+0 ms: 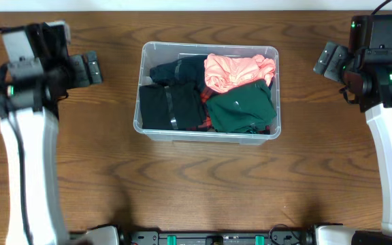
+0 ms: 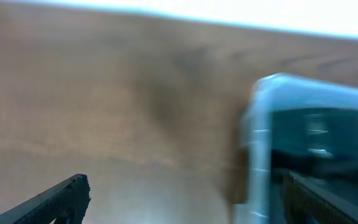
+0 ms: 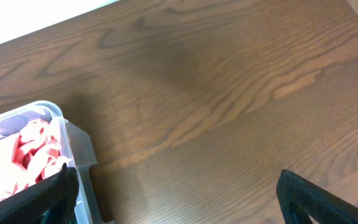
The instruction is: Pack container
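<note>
The clear plastic container (image 1: 208,45) sits at the middle back of the wooden table. It holds black clothes (image 1: 169,102) on the left, a pink garment (image 1: 237,71) at the back right and a dark green one (image 1: 240,109) at the front right. My left gripper (image 1: 87,68) hovers open to the left of the tub, and my right gripper (image 1: 329,60) hovers open to its right. Neither one holds anything. The blurred left wrist view shows the container (image 2: 260,124) beside the open left gripper (image 2: 185,205). Over bare wood, the right gripper (image 3: 176,199) has the container's corner (image 3: 73,149) and the pink garment (image 3: 33,149) at its left.
A strip of red plaid cloth (image 1: 203,124) shows between the black and green clothes. The brown wooden table (image 1: 203,190) runs wide in front of the tub. Both white arms (image 1: 29,170) stand along the table's left and right sides.
</note>
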Tool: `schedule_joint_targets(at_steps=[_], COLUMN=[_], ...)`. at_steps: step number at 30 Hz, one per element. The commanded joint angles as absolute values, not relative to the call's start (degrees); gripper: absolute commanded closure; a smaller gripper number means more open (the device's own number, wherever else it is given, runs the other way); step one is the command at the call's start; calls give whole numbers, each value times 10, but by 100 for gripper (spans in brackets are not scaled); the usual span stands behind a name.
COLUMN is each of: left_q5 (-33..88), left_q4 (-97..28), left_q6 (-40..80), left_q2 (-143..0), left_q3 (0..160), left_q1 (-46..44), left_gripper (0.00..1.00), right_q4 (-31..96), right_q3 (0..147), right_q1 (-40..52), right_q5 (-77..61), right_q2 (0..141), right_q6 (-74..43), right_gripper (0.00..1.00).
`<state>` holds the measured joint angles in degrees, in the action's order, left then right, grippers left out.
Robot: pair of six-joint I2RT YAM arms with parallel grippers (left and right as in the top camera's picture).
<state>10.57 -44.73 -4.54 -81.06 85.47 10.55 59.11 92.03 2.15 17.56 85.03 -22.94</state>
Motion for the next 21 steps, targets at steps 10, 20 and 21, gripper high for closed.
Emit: schedule_joint_targets(at_steps=[10, 20, 21], left_q5=[110, 137, 141], left_q4=[-477, -178, -138], left_q6=[-49, -49, -49], left_q2=[-522, -296, -277], left_q3=[843, 521, 482], left_q1=[-12, 10, 11], left_gripper=[2, 2, 2], right_q4=[592, 592, 592], right_q3=[917, 917, 917], right_q1=[19, 19, 19], right_q5=[178, 178, 178], right_q2=[855, 855, 855], right_q6=[-224, -224, -224], right_gripper=[1, 1, 1])
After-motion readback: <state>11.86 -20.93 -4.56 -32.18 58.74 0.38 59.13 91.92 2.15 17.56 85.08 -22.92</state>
